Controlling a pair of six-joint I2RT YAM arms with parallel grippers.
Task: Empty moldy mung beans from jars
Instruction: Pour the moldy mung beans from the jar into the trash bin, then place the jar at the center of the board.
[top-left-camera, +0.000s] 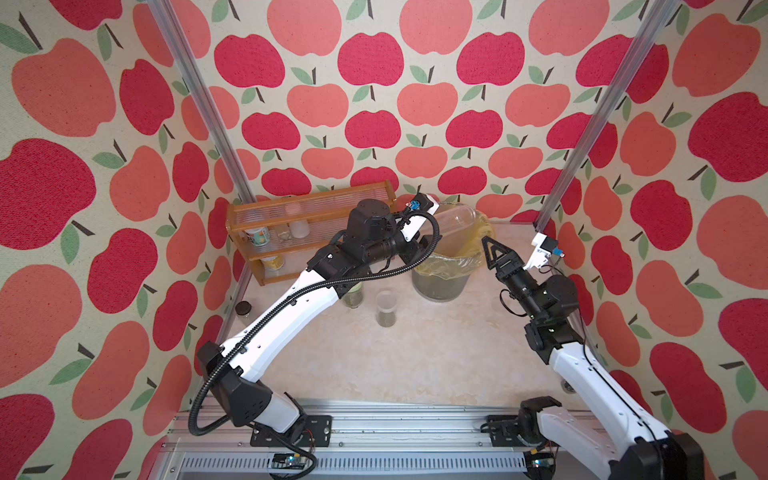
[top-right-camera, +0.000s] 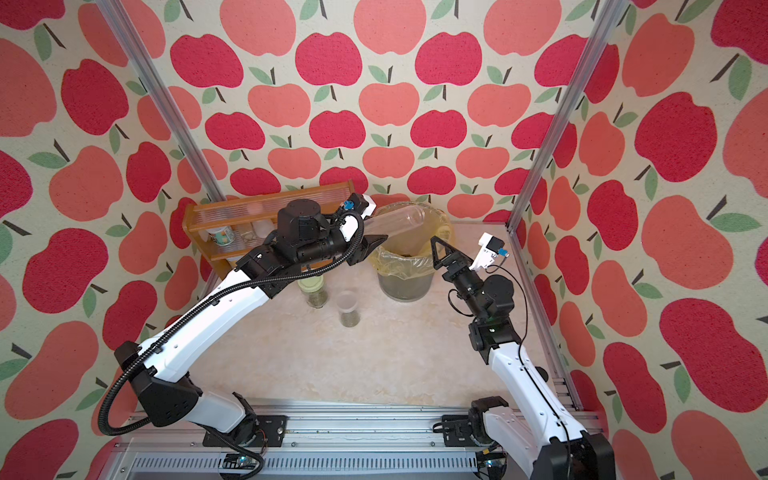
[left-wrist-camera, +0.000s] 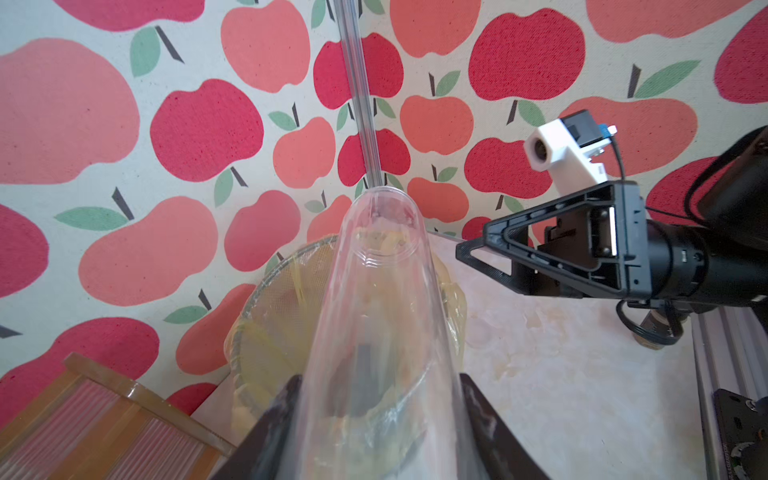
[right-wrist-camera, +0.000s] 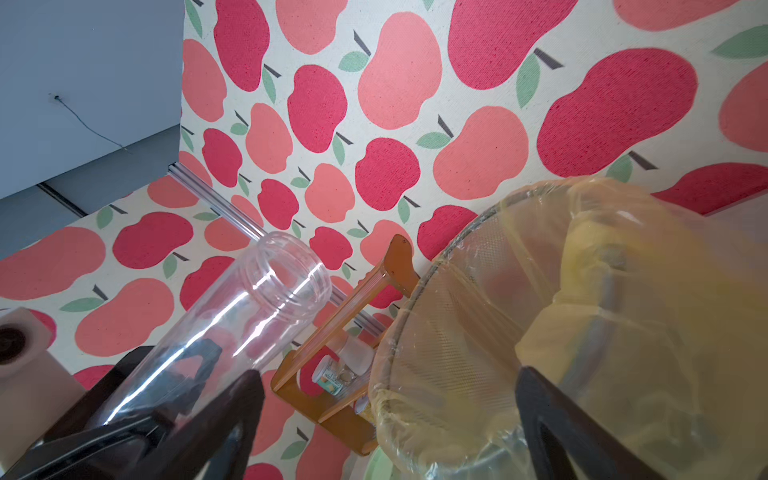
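Nearest, on the pale table (top-left-camera: 415, 365): the short cylinder (top-left-camera: 385, 309), upright and apart from everything, with a shallow layer of mung beans (top-left-camera: 385, 321) at its foot. Level with it, off at the left edge: a small dark-capped jar (top-left-camera: 243, 309), no part of the job. Just behind the cylinder, half under the left forearm: the squat jar (top-right-camera: 314, 293), pale green lid on, beans inside too. Both bean jars parked in front of the bin, handy for a later turn, neither yet emptied.

Further in: the bin (top-left-camera: 440, 284), lined with a yellow bag (top-left-camera: 449, 259), set centrally within reach of both arms. Dull green at its bottom, probably beans tipped in, though too murky through the wall to be certain.

Over the bin's rim: the tall tube (top-left-camera: 457, 216), clamped near its base by the left gripper (left-wrist-camera: 380, 419), jaws tight on either side of the clear wall. Held tipped onto its side with the open mouth out above the bag, so as to drop any last grains inside and not on the table. No beans visible in it; pour judged finished.

At the bin's other side: the right gripper (top-left-camera: 492, 251), jaws spread wide, holding nothing, moving in to take the tube.

Farthest back, against the wall: the wooden rack (top-left-camera: 307, 208) with its tubs, untouched.
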